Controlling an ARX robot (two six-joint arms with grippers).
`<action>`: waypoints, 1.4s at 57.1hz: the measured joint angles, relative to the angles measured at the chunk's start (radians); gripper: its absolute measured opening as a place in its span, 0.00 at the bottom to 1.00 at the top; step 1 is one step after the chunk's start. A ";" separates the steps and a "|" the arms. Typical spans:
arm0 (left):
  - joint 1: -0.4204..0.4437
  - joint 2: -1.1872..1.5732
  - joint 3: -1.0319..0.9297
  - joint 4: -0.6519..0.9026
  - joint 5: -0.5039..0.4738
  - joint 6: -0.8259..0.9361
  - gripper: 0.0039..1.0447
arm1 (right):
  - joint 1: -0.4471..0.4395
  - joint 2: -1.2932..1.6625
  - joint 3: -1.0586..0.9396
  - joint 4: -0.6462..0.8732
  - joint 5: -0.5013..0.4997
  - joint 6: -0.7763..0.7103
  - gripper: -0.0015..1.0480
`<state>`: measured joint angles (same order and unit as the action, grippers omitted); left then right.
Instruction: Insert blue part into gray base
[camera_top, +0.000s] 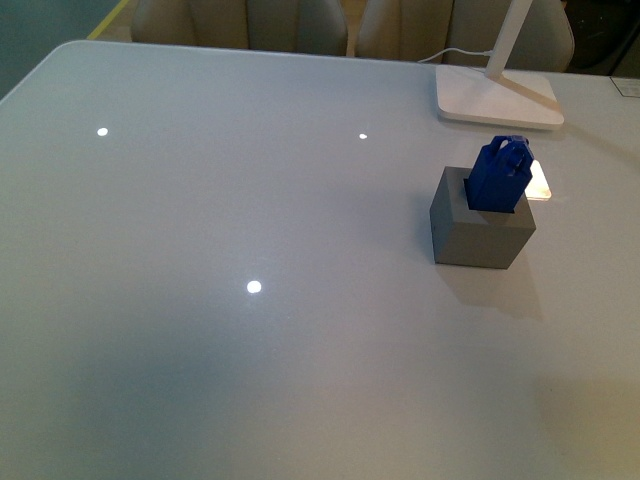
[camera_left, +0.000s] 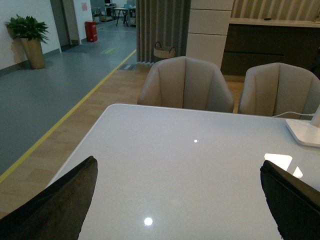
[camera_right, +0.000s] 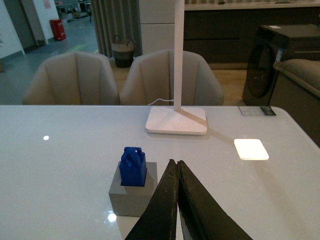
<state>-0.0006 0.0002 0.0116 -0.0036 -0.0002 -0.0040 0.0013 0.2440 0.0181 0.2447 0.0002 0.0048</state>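
Observation:
The blue part (camera_top: 500, 174) stands upright in the square hole of the gray base (camera_top: 480, 232), its upper half and loop handle sticking out above the cube's top. Both sit on the white table at the right. In the right wrist view the blue part (camera_right: 133, 166) sits in the gray base (camera_right: 131, 198) just beside my right gripper (camera_right: 176, 163), whose jaws are pressed together and empty, apart from the cube. My left gripper (camera_left: 179, 167) is open and empty over bare tabletop; one finger (camera_left: 55, 210) shows at each side. Neither arm shows in the front view.
A white lamp base (camera_top: 498, 98) with its slanted stem stands behind the cube near the table's far edge. A bright light patch (camera_top: 540, 180) lies on the table beside the cube. Beige chairs (camera_left: 185, 84) stand along the far side.

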 joint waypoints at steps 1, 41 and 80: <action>0.000 0.000 0.000 0.000 0.000 0.000 0.93 | 0.000 -0.003 0.000 -0.003 0.000 0.000 0.02; 0.000 0.000 0.000 0.000 0.000 0.000 0.93 | 0.000 -0.237 0.000 -0.242 0.000 -0.002 0.07; 0.000 0.000 0.000 0.000 0.000 0.000 0.93 | 0.000 -0.238 0.000 -0.243 0.000 -0.002 0.91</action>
<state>-0.0006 0.0002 0.0116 -0.0036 -0.0002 -0.0044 0.0013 0.0063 0.0185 0.0021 0.0006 0.0029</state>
